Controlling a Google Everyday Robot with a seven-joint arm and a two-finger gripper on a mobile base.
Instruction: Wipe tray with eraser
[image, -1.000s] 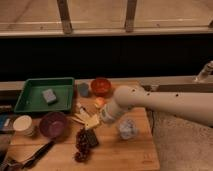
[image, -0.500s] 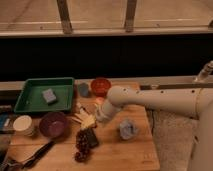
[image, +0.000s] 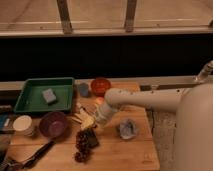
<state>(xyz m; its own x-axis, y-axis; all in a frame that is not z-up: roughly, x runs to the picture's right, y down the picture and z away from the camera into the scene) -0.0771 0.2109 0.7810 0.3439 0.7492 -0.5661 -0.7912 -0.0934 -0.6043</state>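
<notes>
Purple bowl (image: 53, 123), red bowl (image: 100, 86), pale cup (image: 23, 125) (far left), grey-blue block (image: 49, 95), brown cluster (image: 81, 146)

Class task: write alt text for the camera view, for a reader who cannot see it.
A white robot arm reaches from the right over a wooden table, its open gripper close to a dark eraser. A green tray holding a grey block sits at the left, a purple bowl before it.

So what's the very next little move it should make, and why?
Probably ease the pincer down and toward the eraser. The pincer hangs open and empty over the table, close to that dark block beside the brown cluster. The eraser lies outside the tray, so it likely has to be picked up before any wiping.
</notes>
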